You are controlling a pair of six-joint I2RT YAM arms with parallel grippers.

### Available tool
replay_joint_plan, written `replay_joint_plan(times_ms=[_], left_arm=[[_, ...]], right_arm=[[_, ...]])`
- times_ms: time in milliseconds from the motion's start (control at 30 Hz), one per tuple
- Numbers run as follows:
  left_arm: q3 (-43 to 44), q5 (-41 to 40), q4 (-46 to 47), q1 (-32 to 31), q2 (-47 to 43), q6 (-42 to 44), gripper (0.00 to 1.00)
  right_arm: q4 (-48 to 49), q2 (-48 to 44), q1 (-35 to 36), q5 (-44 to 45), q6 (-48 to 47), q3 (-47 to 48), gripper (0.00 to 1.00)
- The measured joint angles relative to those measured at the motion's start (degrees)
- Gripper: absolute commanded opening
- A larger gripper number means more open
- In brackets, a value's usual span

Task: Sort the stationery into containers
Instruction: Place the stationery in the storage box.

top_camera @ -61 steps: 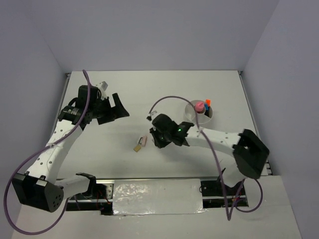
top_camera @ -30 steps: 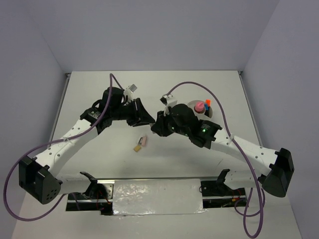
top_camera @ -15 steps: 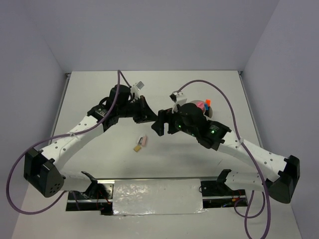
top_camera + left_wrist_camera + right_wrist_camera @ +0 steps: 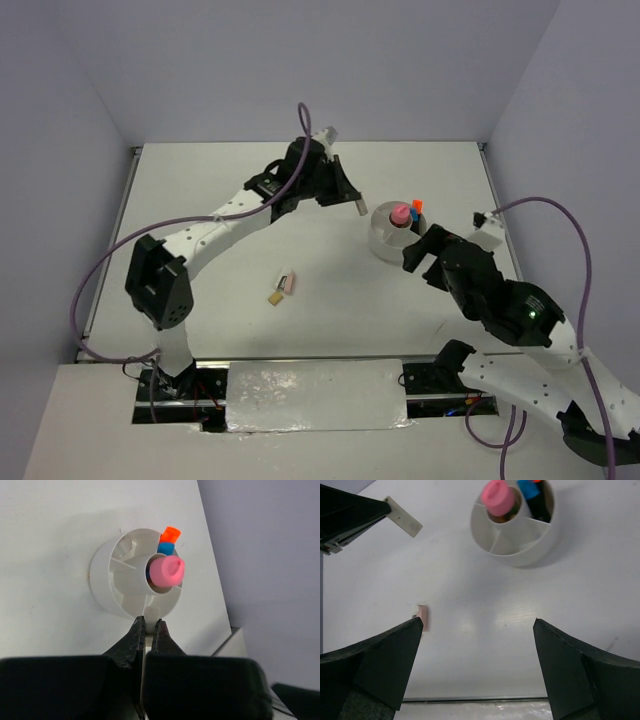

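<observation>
The small flat tan piece hangs in the air, just left of the round white plastic tub, on the right side of the white table. The left gripper has its two fingers squeezed tight on one end of this piece, and the other end sticks out. The piece looks thin, light and stiff, so it could slip or twist if it bumps the tub's edge. It is probably best held by its flat faces, as it is now.

Inside the tub, thin walls make little rooms. A fat pink cylinder stands in the middle room. Two black markers with blue and orange tops stand in the far-right room. The other rooms look bare.

A pink eraser lies on the table, well apart from the tub, nearer and to the left. A tiny tan block sits just beside it. The eraser looks soft and light; grab its long sides.

The right gripper is spread wide and holds nothing, up above the table near the tub.
</observation>
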Motion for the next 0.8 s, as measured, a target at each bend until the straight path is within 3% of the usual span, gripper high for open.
replay_joint_plan(times_ms=[167, 533, 767, 800], left_arm=[[6.4, -4.1, -0.3, -2.9, 9.3, 0.7, 0.00], [11.4, -6.9, 0.8, -4.3, 18.3, -0.7, 0.02], [11.4, -6.4, 1.5, -4.3, 20.1, -2.1, 0.35], [11.3, -6.1, 1.7, -4.3, 20.1, -2.4, 0.43]], right_arm=[[-10.1, -4.3, -0.1, 3.7, 3.5, 4.7, 1.00], [-19.3, -10.8, -0.2, 4.9, 5.2, 5.2, 1.00], [-20.4, -10.7, -0.2, 4.9, 4.3, 5.2, 1.00], [-20.4, -10.7, -0.2, 4.8, 3.9, 5.2, 1.00]])
